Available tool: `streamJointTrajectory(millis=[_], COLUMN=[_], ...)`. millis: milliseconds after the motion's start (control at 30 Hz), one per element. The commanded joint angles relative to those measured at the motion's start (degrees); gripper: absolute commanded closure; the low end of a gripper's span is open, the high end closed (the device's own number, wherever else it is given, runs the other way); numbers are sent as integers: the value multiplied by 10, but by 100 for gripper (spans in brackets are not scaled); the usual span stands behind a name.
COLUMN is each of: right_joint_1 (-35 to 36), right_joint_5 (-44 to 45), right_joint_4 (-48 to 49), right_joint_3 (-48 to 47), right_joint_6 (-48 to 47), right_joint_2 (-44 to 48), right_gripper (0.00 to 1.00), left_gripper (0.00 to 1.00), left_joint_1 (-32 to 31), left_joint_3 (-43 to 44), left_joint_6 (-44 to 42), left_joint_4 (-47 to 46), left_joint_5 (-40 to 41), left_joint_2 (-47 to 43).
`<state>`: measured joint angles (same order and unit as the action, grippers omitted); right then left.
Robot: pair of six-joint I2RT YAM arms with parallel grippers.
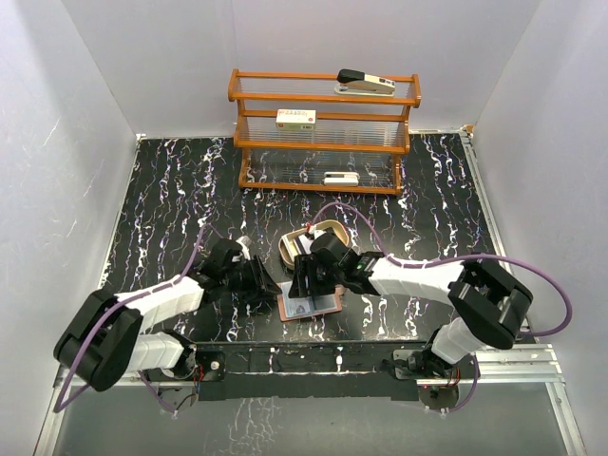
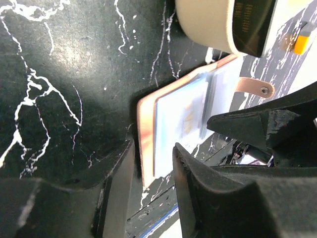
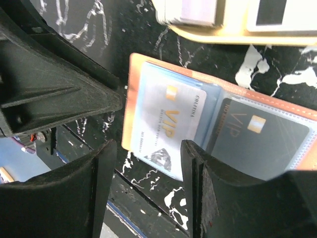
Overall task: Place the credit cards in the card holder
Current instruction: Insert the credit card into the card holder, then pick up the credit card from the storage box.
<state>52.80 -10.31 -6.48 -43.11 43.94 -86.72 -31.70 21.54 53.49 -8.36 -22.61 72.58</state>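
The reddish-brown card holder [image 1: 310, 305] lies open on the table between the arms. In the right wrist view a silvery VIP card [image 3: 168, 124] sits in its left pocket. A dark VIP card [image 3: 257, 139] fills the right pocket. My right gripper [image 3: 148, 153] is open above the silvery card. My left gripper [image 2: 151, 163] is open and straddles the holder's left edge [image 2: 146, 134]. More cards [image 3: 185, 12] lie stacked in the tan tray.
The tan oval tray [image 1: 288, 249] stands just behind the holder, with cards in it. A wooden rack [image 1: 323, 142] at the back holds a stapler [image 1: 366, 83] and white boxes [image 1: 295, 118]. The table's front rail is close below the holder.
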Motion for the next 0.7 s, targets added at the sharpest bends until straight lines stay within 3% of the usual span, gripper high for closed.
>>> streamJointTrajectory(millis=[0, 300, 667], right_joint_1=[5, -2, -27], right_joint_5=[44, 133, 181], right_joint_4=[-32, -114, -155], right_joint_3=[-60, -179, -327], right_joint_6=[-41, -114, -144], right_joint_2=[43, 4, -125], right_gripper=[47, 39, 32], left_gripper=[63, 54, 55], left_joint_1=[-3, -2, -2], left_joint_3=[32, 82, 96], left_joint_6=[-20, -58, -67], left_joint_4=[71, 198, 257], left_joint_5=[29, 106, 131], left_joint_2=[-64, -171, -251])
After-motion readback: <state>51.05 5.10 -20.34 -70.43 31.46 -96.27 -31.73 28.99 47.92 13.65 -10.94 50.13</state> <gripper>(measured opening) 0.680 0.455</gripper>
